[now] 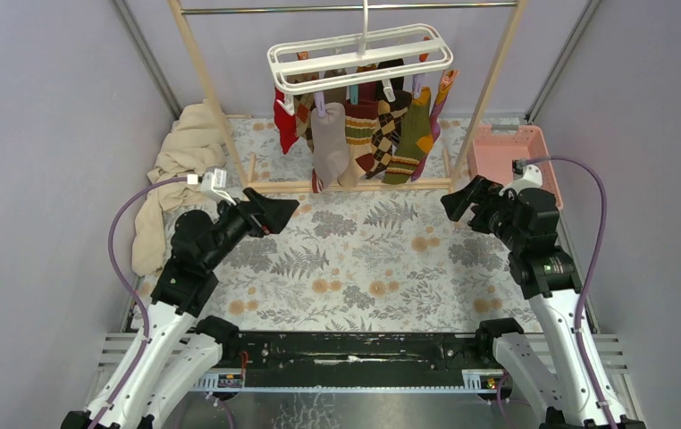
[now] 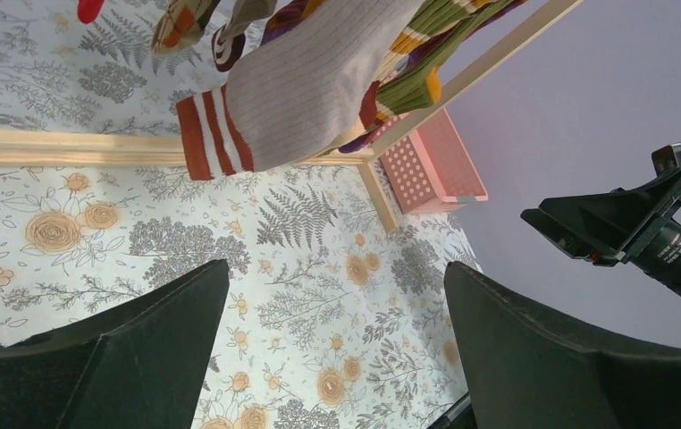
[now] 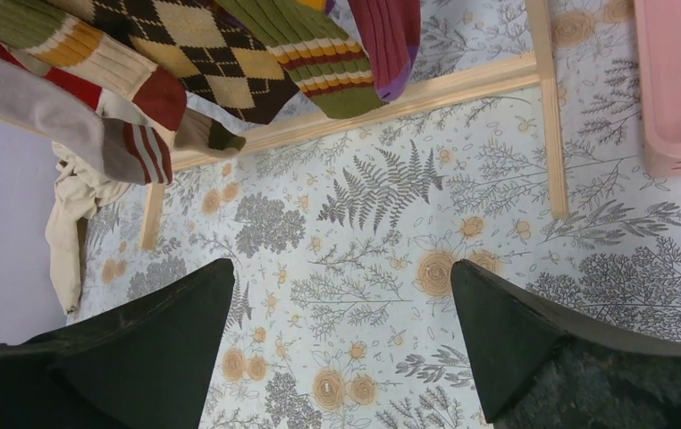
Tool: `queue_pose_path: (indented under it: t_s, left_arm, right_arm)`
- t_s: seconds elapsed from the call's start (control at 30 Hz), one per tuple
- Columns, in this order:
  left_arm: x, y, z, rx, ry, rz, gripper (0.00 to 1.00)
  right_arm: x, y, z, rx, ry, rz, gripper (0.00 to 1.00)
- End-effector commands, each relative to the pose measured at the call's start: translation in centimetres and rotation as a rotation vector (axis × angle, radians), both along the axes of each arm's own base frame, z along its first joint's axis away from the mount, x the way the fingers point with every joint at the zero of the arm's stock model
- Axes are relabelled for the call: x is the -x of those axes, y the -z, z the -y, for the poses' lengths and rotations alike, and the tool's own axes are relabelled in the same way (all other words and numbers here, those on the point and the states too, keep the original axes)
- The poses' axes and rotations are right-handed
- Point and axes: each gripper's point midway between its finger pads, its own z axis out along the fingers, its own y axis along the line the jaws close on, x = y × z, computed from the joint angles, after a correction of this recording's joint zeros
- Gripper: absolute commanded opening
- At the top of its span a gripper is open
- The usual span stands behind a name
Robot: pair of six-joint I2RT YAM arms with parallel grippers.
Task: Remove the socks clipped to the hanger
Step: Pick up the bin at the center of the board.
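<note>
The socks (image 1: pixel 364 134) hang in one tight bunch from the hanger (image 1: pixel 359 58), over the far middle of the table (image 1: pixel 364 268). Six stand out:
- a red sock (image 1: pixel 285 121) at the left end
- a beige sock (image 1: pixel 328 143) with a red-and-white striped tip
- a sock with maroon, green and yellow bands
- a brown argyle sock (image 1: pixel 380 134)
- an olive sock (image 1: pixel 414 134) with yellow and red bands
- a maroon sock (image 3: pixel 390 31) with a purple toe

Others show only in part behind and between these, so I cannot tell the full count.

There is one hanger, a white frame of parallel bars. Its hook stem runs up past the metal rail of the rack (image 1: pixel 203 80) and is cut off by the top edge of the view. Small pastel clips (image 1: pixel 321 105) dangle from the bars. They are too small and too covered to count.

The one rack has two leaning wooden posts and a base bar lying on the table under the socks. One pink basket (image 1: pixel 516 147) sits just beside the right post, its near corner hidden by the right arm. One beige cloth (image 1: pixel 172 179) is heaped at the left post.

There are two grippers, well apart from each other. The left gripper (image 1: pixel 274 210) and the right gripper (image 1: pixel 455 201) both hang over the table near the base bar, lower than the socks and apart from them. Each wrist view shows its fingers spread wide with only the flowered table between them.
</note>
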Motion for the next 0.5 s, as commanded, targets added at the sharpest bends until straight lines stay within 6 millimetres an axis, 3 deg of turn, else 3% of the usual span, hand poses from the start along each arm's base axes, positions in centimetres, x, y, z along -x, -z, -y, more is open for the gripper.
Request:
queue_pose_path:
  t_s: [0.0, 0.17, 0.3, 0.47]
  left_arm:
    - [-0.2, -0.9, 0.1, 0.028, -0.006, 0.05, 0.99]
    - [0.2, -1.0, 0.9, 0.028, 0.048, -0.014, 0.98]
    - [1.1, -1.8, 1.4, 0.052, 0.091, 0.03, 0.99]
    - [1.4, -0.3, 1.0, 0.047, 0.072, -0.032, 0.99]
  right_arm:
    - [-0.6, -0.7, -0.8, -0.007, -0.042, 0.023, 1.0]
    - [-0.6, -0.4, -2.2, -0.069, -0.097, -0.003, 1.0]
    - [-0.2, 0.7, -3.0, -0.107, -0.131, -0.028, 1.0]
    - [0.4, 2.5, -3.1, -0.138, -0.121, -0.065, 1.0]
